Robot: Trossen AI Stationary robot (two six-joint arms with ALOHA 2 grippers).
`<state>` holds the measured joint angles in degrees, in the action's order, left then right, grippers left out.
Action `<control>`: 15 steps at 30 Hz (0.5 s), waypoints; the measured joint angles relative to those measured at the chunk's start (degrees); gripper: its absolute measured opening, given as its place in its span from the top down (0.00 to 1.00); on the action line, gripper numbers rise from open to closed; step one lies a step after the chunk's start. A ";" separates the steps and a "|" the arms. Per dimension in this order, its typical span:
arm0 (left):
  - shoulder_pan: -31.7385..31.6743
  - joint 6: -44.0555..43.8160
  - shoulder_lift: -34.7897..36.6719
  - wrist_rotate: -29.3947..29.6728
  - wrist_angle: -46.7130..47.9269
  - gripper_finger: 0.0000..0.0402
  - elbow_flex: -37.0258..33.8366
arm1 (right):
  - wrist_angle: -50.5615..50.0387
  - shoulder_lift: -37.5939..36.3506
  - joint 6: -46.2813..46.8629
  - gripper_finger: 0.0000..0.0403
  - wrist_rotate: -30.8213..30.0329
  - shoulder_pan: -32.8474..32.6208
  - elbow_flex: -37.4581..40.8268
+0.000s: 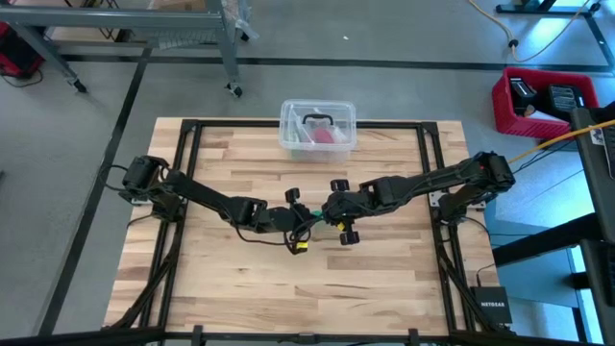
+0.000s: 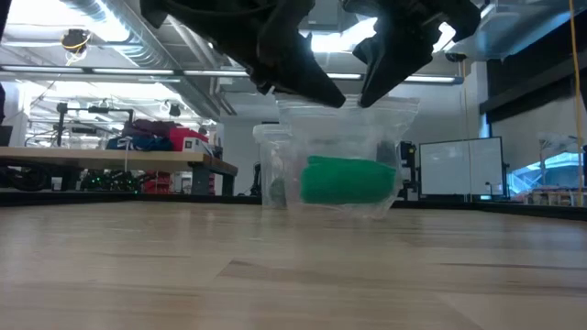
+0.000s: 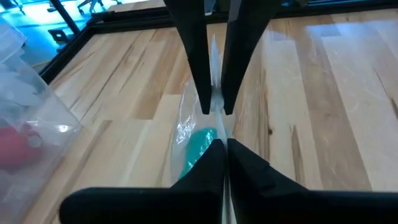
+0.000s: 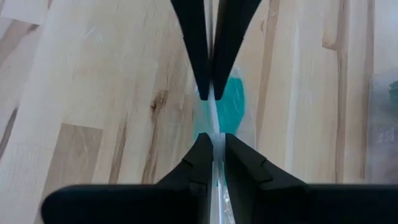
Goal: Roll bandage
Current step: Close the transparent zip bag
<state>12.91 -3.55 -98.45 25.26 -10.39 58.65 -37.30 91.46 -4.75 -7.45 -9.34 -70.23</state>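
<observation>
While the left tool (image 3: 216, 144) and right tool (image 4: 213, 138) are both clamped on the clear bag's (image 2: 344, 165) top edge above the tabletop (image 1: 384, 279), the bandage (image 2: 348, 180) could be dropped with the bag if the thin film is pulled free.

Bandage (image 2: 348, 180) blurred behind clear bag (image 2: 390, 119) (tub (image 1: 318, 126) contents too small to tell).
</observation>
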 joint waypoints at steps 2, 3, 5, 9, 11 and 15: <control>0.00 -0.02 0.02 0.33 0.76 1.00 0.01 | -0.24 0.00 -0.07 0.92 -0.26 -0.02 -0.01; 0.08 -0.09 0.04 1.26 1.40 1.00 0.04 | -0.49 0.02 -0.14 0.92 -0.72 -0.02 -0.05; 0.17 -0.42 0.11 2.98 3.16 1.00 0.11 | -1.69 0.02 -0.20 0.92 -1.28 0.00 -0.07; 0.22 -1.92 0.11 4.14 7.61 1.00 0.11 | -5.80 -0.13 -0.15 0.92 -1.43 -0.01 -0.07; 0.24 -2.50 0.11 4.13 9.89 1.00 0.11 | -8.66 -0.15 0.06 0.92 -1.42 -0.02 -0.07; 0.68 -3.60 0.11 4.12 11.06 1.00 0.28 | -11.70 -0.24 0.96 0.92 -1.50 -0.02 -0.29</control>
<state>13.58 -7.15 -98.35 29.38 0.68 58.93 -49.00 91.22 -3.79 -8.95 -9.37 -70.52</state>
